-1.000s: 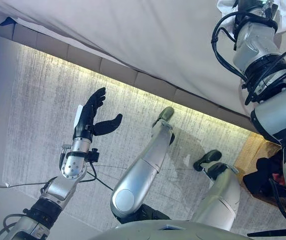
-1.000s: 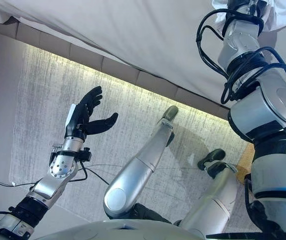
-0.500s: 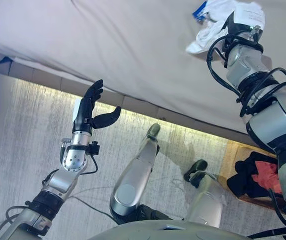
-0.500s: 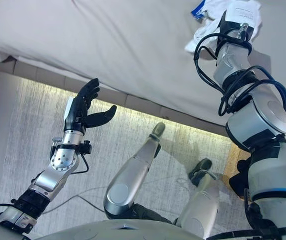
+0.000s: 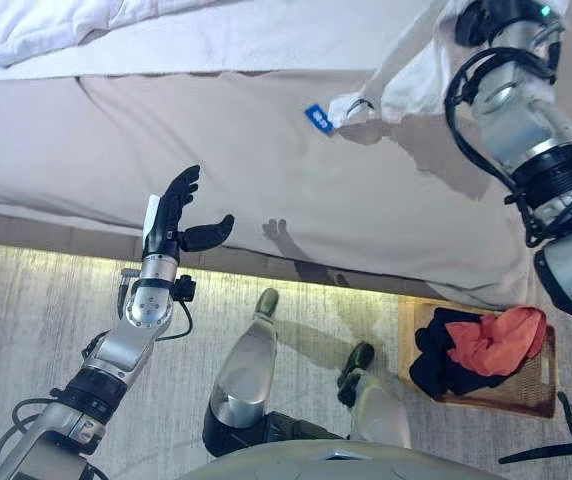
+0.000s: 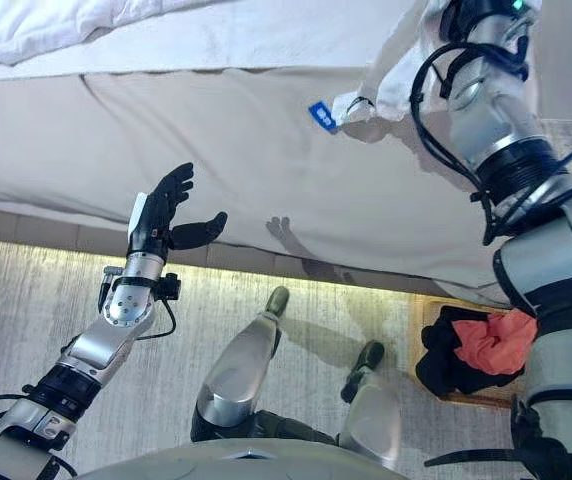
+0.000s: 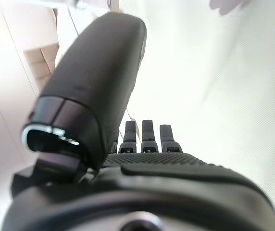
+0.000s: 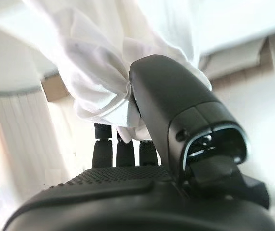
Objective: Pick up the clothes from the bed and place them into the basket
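A white garment [image 5: 406, 80] with a blue tag [image 5: 317, 118] hangs from my right hand [image 5: 493, 14] above the beige bed [image 5: 216, 140], casting a shadow on the sheet. In the right wrist view the thumb [image 8: 176, 106] pinches the white cloth [image 8: 94, 72] against the fingers. My left hand [image 5: 171, 215] is open and empty, held up over the bed's near edge; its straight fingers [image 7: 149, 137] show in the left wrist view. The wicker basket [image 5: 541, 385] stands on the floor at the lower right and holds black [image 5: 434, 352] and orange clothes [image 5: 491, 340].
A white duvet [image 5: 46, 25] lies bunched at the far left of the bed. A pale rug [image 5: 26, 330] covers the floor between me and the bed's lit lower edge.
The camera has tilted up, so the whole picture shifted. My right hand has lifted the white garment off the sheet; it now hangs free. The left hand stays open but has moved and risen.
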Available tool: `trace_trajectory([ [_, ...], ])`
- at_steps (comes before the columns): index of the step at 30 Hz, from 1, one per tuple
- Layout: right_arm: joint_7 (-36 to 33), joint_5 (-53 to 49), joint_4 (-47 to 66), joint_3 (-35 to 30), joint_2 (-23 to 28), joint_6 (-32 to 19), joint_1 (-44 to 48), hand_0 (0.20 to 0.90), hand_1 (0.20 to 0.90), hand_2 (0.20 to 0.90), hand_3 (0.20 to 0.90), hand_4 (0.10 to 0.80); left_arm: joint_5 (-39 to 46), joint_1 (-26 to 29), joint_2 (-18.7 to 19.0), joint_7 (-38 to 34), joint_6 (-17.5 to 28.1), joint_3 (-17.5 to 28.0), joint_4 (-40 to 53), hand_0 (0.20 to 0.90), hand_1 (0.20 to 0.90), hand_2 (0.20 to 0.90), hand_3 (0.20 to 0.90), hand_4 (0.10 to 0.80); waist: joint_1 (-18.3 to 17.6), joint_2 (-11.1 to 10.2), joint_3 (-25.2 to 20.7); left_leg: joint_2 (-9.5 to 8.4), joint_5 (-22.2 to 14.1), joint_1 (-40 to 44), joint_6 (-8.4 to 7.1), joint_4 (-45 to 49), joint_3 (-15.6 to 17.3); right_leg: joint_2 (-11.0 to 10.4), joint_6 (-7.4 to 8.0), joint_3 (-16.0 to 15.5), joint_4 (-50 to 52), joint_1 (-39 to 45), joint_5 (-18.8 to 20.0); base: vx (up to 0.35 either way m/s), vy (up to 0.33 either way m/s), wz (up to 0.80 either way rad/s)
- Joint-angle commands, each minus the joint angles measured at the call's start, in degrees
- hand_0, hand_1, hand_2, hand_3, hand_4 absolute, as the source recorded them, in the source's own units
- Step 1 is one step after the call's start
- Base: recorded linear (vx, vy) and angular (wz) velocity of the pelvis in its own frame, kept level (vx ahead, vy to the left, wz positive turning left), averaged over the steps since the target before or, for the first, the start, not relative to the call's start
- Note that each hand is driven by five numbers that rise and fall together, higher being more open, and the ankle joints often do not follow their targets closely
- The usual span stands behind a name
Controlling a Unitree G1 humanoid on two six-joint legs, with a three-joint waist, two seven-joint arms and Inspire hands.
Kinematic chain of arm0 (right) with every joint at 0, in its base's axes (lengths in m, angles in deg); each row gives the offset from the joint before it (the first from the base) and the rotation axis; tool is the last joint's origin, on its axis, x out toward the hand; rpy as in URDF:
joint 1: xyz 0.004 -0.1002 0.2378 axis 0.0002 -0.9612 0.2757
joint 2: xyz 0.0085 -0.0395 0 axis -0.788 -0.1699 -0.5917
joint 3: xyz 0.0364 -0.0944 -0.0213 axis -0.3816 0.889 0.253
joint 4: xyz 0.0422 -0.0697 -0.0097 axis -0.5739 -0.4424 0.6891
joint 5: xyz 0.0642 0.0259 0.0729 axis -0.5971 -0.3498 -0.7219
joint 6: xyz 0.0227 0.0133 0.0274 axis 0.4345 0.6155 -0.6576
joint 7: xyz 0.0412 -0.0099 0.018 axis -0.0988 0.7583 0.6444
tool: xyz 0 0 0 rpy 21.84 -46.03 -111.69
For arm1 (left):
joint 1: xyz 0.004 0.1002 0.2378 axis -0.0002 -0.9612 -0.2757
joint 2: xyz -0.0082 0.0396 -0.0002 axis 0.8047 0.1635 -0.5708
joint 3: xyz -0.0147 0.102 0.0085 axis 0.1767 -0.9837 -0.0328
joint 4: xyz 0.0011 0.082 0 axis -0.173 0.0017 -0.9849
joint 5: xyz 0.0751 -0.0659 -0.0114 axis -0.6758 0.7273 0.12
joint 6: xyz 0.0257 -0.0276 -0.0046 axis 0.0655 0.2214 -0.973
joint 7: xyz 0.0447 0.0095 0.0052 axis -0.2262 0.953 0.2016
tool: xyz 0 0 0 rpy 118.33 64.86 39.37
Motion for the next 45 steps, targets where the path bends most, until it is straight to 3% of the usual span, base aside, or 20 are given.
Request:
trace_trajectory([
  [1,-4.5,2.1,4.0,0.9,5.2,-1.7,3.5,0.3,0.3,0.3,0.2,0.1,-1.7,-3.4,-0.3,1.5,1.7,1.7,-0.6,0.9,0.9,0.9,0.9,0.8,-3.0,-3.1,-14.2,2.81,-1.8,1.7,1.2,-2.1,1.7,-1.1,-0.99,-0.8,1.5,1.3,0.2,0.078,-0.043,-0.08],
  [7,-3.7,1.1,7.4,-3.5,10.2,-3.8,0.5,0.3,0.3,0.3,0.2,0.1,-1.3,-5.8,-0.6,3.7,1.4,2.1,-1.2,0.9,0.9,0.9,0.9,0.8,-6.6,-3.7,-19.8,5.21,-0.6,7.1,0.2,-7.5,4.4,0.8,-0.2,1.8,-2.2,3.9,1.1,0.083,-0.026,-0.2],
  [14,-3.3,-1.6,7.6,-7.3,14.1,-6.1,-1.6,0.3,0.3,0.3,0.2,0.1,-0.4,-4.0,-1.6,3.3,2.0,0.1,-4.0,0.9,0.9,0.9,0.9,0.8,-11.0,-3.6,-23.7,7.87,3.2,11.6,-1.89,-16.4,7.5,3.0,0.89,4.3,-8.8,5.1,4.1,0.035,-0.01,-0.27],
  [23,0.2,0.3,11.5,-12.4,15.1,-5.2,-8.1,0.3,0.3,0.3,0.2,0.1,-1.7,-0.8,-3.9,3.8,3.4,-1.2,-8.3,0.9,0.9,0.9,0.9,0.8,-15.8,-3.3,-25.2,9.31,3.5,12.4,-3.28,-18.7,10.2,5.2,0.75,8.0,-13.6,4.5,6.3,-0.013,-0.027,-0.28],
  [28,1.5,-1.3,12.9,-15.3,13.8,-5.1,-13.4,0.3,0.3,0.3,0.2,0.1,-2.6,-0.5,-5.0,4.1,2.9,-0.7,-8.2,0.9,0.9,0.9,0.9,0.8,-17.5,-3.1,-25.2,9.94,3.0,13.5,-3.39,-18.7,12.1,5.6,0.48,9.6,-13.8,4.2,6.4,-0.011,-0.044,-0.24],
  [31,2.4,0.2,15.4,-19.2,10.5,-4.3,-18.7,0.3,0.3,0.3,0.2,0.1,-2.8,0.6,-6.1,4.5,2.9,-0.9,-9.5,0.9,0.9,0.9,0.9,0.8,-18.8,-2.8,-24.9,10.34,3.3,13.8,-3.49,-18.7,13.0,6.1,0.13,11.0,-13.5,3.4,6.8,-0.04,-0.035,-0.15],
  [45,9.3,1.3,14.5,-20.5,1.9,-4.4,-30.3,0.3,0.3,0.3,0.2,0.1,-7.1,2.2,-10.5,3.3,2.2,-0.5,-12.1,0.9,0.9,0.9,0.9,0.8,-21.0,-2.0,-23.4,10.98,2.5,15.2,-3.84,-18.7,15.0,7.2,-0.7,12.5,-14.0,2.9,6.8,-0.012,-0.001,-0.09],
])
